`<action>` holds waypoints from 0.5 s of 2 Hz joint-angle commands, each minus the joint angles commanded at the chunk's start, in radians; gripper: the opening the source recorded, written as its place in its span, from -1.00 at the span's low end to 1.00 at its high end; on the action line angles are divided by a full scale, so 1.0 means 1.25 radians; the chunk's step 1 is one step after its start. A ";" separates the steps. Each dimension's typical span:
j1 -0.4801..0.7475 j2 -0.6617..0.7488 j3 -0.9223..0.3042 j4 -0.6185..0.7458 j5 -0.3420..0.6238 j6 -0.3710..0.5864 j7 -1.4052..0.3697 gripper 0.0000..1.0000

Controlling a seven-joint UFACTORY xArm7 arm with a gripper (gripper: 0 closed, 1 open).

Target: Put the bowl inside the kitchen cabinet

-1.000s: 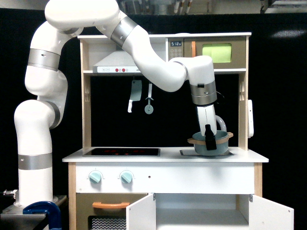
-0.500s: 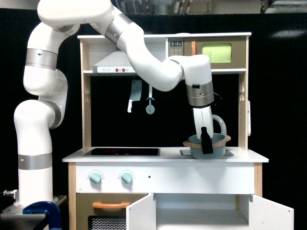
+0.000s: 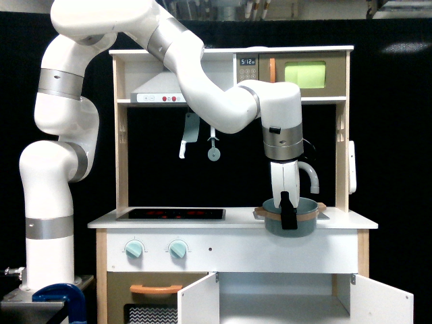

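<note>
The grey-blue bowl (image 3: 305, 222) with its tan rim band hangs in front of the countertop's front edge, over the sink area, at the exterior view's right. My gripper (image 3: 287, 214) is shut on the bowl's near rim, one black finger (image 3: 288, 212) showing outside the wall. Below it stands the kitchen cabinet (image 3: 287, 297) with both white doors swung open and a pale interior showing. The bowl is well above the cabinet opening.
A white faucet (image 3: 309, 173) curves right behind the bowl. The stovetop (image 3: 171, 214) lies to the left on the white counter (image 3: 135, 221). A toy cleaver (image 3: 190, 133) and utensil (image 3: 213, 145) hang from the rail. The oven with its orange handle (image 3: 156, 289) sits at lower left.
The gripper has carried the bowl off the sink, lower and toward the counter's front edge; the wrist has turned and the bowl now sits level rather than tilted.
</note>
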 joint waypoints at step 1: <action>-0.118 0.105 -0.058 0.018 0.004 0.101 -0.129 -1.00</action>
